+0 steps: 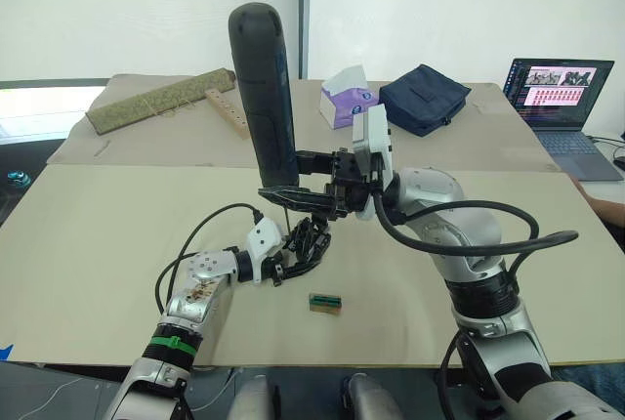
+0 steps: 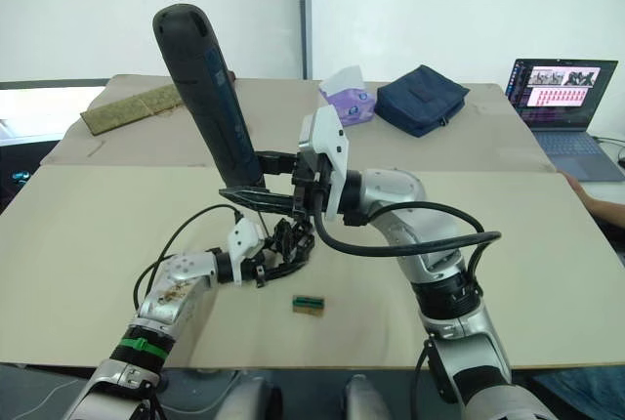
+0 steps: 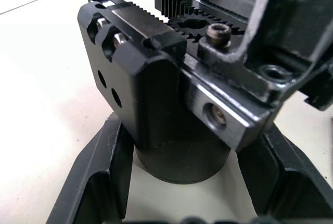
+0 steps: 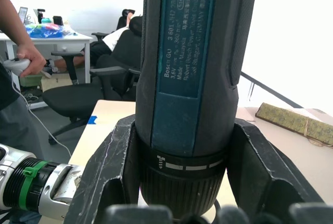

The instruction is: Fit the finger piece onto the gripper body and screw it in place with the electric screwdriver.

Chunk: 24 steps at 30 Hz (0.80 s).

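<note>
While both arms meet at the frame's centre:
Right gripper: clamped around the screwdriver, which stands nearly upright, bit pointing down.
Left gripper: fingers closed on the gripper body, lower centre, on the table.
Green-and-tan block: lying loose just below them.
Laptop: upper right.

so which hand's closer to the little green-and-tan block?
Left. The left hand sits on the table just beside the green-and-tan block, holding the gripper body. The right hand is raised above, gripping the electric screwdriver.
</note>
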Tool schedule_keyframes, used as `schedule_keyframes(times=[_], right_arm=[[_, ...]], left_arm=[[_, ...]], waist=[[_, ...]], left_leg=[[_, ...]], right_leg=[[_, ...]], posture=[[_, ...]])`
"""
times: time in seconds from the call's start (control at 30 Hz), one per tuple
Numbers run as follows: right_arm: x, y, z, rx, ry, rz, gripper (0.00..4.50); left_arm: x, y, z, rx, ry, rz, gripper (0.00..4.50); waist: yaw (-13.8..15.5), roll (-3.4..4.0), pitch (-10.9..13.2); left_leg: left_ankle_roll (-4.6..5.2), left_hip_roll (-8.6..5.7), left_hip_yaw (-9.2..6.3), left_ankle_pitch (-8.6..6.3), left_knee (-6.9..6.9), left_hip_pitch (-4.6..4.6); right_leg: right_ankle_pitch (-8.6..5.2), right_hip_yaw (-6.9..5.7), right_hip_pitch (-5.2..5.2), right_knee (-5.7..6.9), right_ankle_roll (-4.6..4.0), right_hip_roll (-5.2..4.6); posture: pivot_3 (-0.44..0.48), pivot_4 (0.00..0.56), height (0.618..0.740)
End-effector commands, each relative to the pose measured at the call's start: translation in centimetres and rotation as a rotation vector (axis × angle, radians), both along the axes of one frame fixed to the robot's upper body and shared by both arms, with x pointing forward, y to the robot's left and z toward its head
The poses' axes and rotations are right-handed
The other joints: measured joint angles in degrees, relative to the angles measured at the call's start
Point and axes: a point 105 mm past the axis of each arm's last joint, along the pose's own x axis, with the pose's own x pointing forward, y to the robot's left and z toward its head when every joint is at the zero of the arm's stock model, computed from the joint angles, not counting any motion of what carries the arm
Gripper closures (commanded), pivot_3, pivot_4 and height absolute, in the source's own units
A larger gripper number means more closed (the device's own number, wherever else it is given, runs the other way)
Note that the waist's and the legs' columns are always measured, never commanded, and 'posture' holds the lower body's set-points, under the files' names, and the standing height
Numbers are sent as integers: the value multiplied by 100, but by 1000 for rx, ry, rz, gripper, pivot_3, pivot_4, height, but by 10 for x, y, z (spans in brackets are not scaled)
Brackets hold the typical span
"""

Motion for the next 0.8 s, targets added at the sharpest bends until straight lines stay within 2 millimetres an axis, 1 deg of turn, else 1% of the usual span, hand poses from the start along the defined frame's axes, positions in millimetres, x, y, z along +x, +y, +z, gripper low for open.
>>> schedule_keyframes(times=[0.03,0.4,0.53,0.8], right_arm=[[-7,-1,17,49,-84,19,2578],[-7,3,11,33,-64,33,2578],[-5,4,3,27,-55,26,2578],[-6,4,3,22,-49,21,2578]], left_arm=[[-9,-5,-10,7,41,-32,2205],[-9,-4,-10,2,50,-26,2205],[-9,-4,-10,2,53,-27,2205],[-10,-4,-11,3,56,-28,2205]], waist=[[-9,0,0],[-15,0,0],[-15,0,0],[-15,0,0]], left_leg=[[0,0,0,0,0,0],[0,0,0,0,0,0],[0,0,0,0,-1,1],[0,0,0,0,-1,1]], right_leg=[[0,0,0,0,0,0],[0,0,0,0,0,0],[0,0,0,0,0,0],[0,0,0,0,0,0]], posture=[[0,150,740],[0,150,740],[0,150,740],[0,150,740]])
